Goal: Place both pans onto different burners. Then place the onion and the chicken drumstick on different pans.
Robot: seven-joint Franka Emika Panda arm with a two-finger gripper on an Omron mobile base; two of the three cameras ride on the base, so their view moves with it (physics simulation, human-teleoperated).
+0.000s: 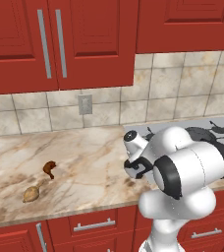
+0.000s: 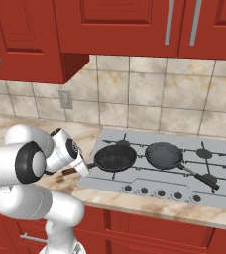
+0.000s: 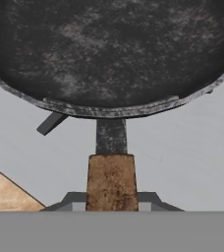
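Note:
My gripper (image 3: 111,203) is shut on the brown wooden handle (image 3: 111,179) of the wider black pan (image 3: 109,54). That pan (image 2: 115,157) lies over the left burners of the silver cooktop (image 2: 219,149), handle pointing left to my gripper (image 2: 77,169). Whether it rests on the grate I cannot tell. The smaller dark-grey pan (image 2: 163,154) sits on the middle burner, its handle pointing to the front right. Far to the left on the marble counter lie the reddish-brown chicken drumstick (image 1: 49,169) and, nearer the front edge, the tan onion (image 1: 31,194). My gripper (image 1: 136,170) hangs right of both.
A row of black knobs (image 2: 160,192) runs along the cooktop's front. A free burner (image 2: 204,153) lies at the right. A wall outlet (image 1: 85,104) sits on the tiled backsplash. Red cabinets hang above the counter. My arm's bulk (image 1: 187,167) hides most of the cooktop in the left base view.

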